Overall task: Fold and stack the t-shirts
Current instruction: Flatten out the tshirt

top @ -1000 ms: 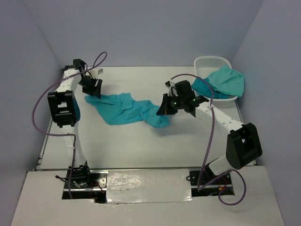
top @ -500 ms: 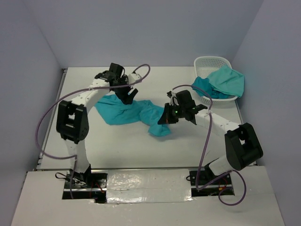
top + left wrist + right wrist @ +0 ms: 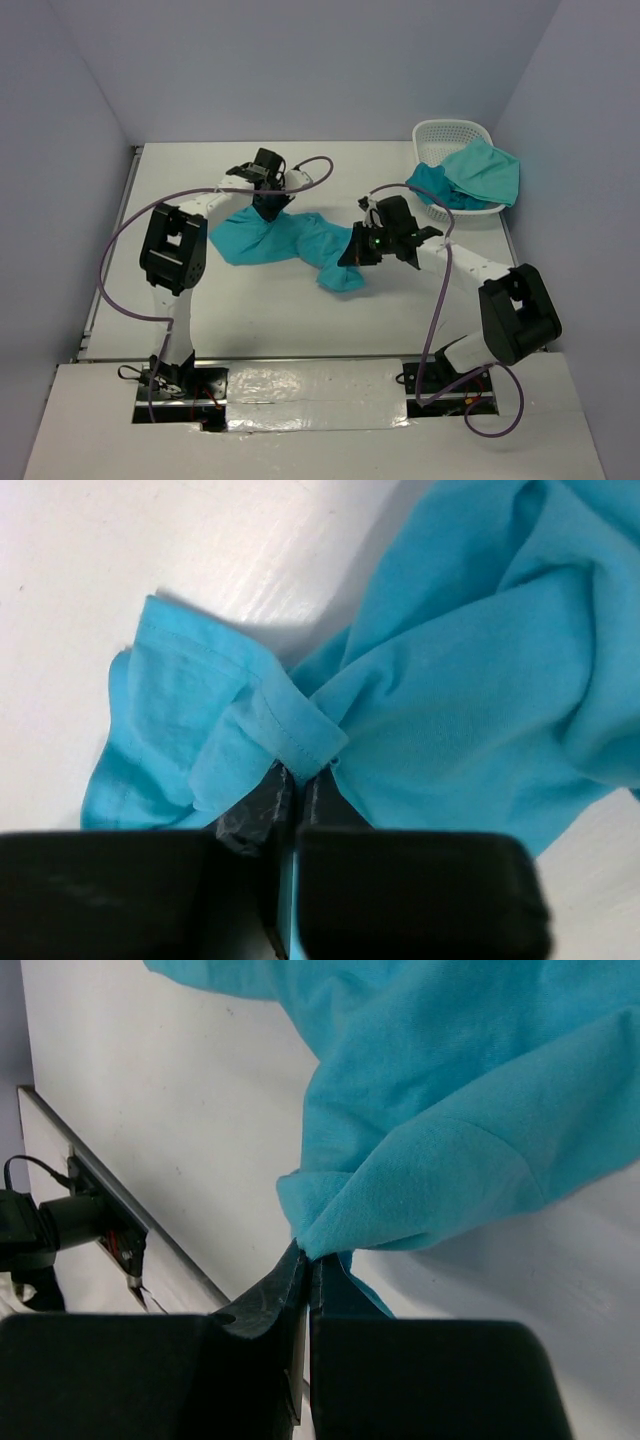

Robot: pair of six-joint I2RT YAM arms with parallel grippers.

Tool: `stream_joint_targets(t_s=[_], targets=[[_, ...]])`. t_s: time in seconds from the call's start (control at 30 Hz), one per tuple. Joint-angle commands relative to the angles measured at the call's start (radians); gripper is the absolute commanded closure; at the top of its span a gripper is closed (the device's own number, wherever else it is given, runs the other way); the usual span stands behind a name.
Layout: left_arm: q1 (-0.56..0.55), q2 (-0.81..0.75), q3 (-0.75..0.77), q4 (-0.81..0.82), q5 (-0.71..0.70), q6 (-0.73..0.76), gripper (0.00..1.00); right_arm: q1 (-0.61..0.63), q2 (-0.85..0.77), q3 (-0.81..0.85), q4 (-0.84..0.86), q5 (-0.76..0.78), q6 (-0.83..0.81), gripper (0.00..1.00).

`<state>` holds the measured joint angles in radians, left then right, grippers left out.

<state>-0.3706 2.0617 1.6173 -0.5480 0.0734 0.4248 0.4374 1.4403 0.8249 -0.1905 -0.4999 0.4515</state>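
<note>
The t-shirt is pinched at 12 o'clock by the left gripper and at 3 o'clock by the right gripper. These shallow grips could be lost if the cloth is stretched.

White table, pale lavender walls

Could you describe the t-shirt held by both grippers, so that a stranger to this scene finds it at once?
On the white table, the far right corner has a white basket with other teal shirts. The t-shirt meant lies crumpled mid-table, outside the basket. Only it is pinched by the left gripper and the right gripper.
</note>
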Motion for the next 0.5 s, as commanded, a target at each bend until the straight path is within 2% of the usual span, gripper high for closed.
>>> stream_joint_targets(t_s=[0.0, 0.13, 0.27, 0.3, 0.37, 0.4, 0.47], targets=[[0.006, 0.003, 0.006, 0.03, -0.044, -0.008, 1.0, -0.022, -0.032, 0.003, 0.031, 0.008, -0.007, 1.0], [0.028, -0.038, 0.064, -0.035, -0.035, 0.009, 1.0, -0.094, -0.035, 0.04, -0.001, 0.014, -0.004, 1.0], [0.134, -0.112, 0.212, -0.079, -0.012, 0.025, 1.0, -0.245, -0.02, 0.182, -0.079, 0.029, -0.023, 1.0], [0.159, -0.11, 0.334, -0.108, 0.009, 0.023, 1.0, -0.314, -0.011, 0.231, -0.098, 0.031, -0.025, 1.0], [0.229, -0.079, 0.493, -0.156, 0.038, 0.028, 1.0, -0.371, 0.017, 0.389, -0.151, 0.037, -0.036, 1.0], [0.245, -0.063, 0.651, -0.2, 0.049, 0.035, 1.0, -0.4, 0.026, 0.448, -0.171, 0.049, -0.046, 1.0], [0.269, -0.051, 0.757, -0.216, 0.071, 0.08, 1.0, -0.411, 0.052, 0.612, -0.219, 0.089, -0.1, 1.0]])
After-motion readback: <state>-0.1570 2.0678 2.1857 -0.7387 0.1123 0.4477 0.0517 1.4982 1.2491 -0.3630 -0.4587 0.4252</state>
